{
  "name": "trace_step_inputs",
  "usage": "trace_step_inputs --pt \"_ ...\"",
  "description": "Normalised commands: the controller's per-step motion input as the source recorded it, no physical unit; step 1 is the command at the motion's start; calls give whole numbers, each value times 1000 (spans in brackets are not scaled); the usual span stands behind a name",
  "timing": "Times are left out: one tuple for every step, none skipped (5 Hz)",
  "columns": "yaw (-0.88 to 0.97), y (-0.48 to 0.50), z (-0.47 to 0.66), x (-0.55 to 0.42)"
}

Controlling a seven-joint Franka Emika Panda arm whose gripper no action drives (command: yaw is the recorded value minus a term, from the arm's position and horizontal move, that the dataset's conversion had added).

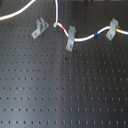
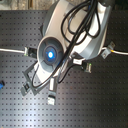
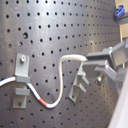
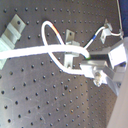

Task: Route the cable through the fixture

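Observation:
A white cable [image 1: 84,38] with red, blue and yellow marks lies across the black perforated board. It touches the middle fixture [image 1: 70,38] and the fixture [image 1: 113,28] at the first exterior view's right. A third fixture [image 1: 40,28] stands beside it at the first exterior view's left. One strand rises out of that picture's top, where the gripper is out of frame. In both wrist views my gripper [image 3: 93,62] [image 4: 93,68] is shut on the cable [image 3: 61,75] [image 4: 50,47] just above a fixture [image 3: 79,84] [image 4: 70,52]. In the second exterior view the arm [image 2: 65,45] hides the gripper.
The black perforated board [image 1: 65,90] fills every view. In the second exterior view, a fixture shows on the right of the arm, with cable leading outward. A blue object [image 3: 121,11] sits at the board's edge in the first wrist view.

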Motion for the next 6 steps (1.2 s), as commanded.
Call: trace_step_inputs --pt "0 353 611 -55" --pt "91 577 481 -254" --pt "0 370 408 -372" --pt "-248 104 332 -471" --pt "-366 24 300 -410" --pt "-385 -28 273 -366"
